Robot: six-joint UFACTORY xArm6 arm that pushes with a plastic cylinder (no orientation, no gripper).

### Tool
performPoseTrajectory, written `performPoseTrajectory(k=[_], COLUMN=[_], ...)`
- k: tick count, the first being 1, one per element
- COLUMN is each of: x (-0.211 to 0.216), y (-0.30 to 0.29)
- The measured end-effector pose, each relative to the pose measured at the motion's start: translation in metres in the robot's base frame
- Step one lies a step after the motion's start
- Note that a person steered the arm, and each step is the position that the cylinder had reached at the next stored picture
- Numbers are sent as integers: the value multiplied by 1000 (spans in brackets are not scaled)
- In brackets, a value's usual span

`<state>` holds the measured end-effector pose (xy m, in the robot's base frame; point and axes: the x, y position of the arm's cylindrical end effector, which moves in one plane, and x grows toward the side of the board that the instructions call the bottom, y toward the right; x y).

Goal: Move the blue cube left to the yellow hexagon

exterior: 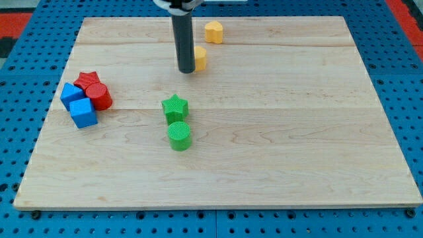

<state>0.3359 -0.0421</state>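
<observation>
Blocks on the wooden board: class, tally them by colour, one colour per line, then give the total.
Yellow: 2, the heart and the hexagon beside my tip.
Red: 2, the star and the cylinder.
Blue: 2, one cube and another block.
Green: 2, the star and the cylinder.
Total: 8

The board (pixel 277 132) is pale, matt wood with visible grain, laid in planks. The green cylinder (pixel 179 136) and green star (pixel 175 108) show fine ribbed layers (like printed plastic) — the blue cube (pixel 83 113) looks smooth, matt. My tip (pixel 186 70) ends a dark, faintly glossy rod.
</observation>
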Motion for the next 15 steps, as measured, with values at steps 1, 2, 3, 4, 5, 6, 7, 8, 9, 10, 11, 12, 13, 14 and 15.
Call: performPoseTrajectory(k=[1, 2, 3, 4, 5, 6, 7, 8, 9, 10, 11, 12, 13, 14, 15], x=[-36, -17, -6, -6, -6, -6, -6, -7, -7, 9, 64, 138, 197, 201, 168], y=[12, 14, -8, -15, -18, -20, -19, -17, -17, -38, -85, -91, -119, -158, -184])
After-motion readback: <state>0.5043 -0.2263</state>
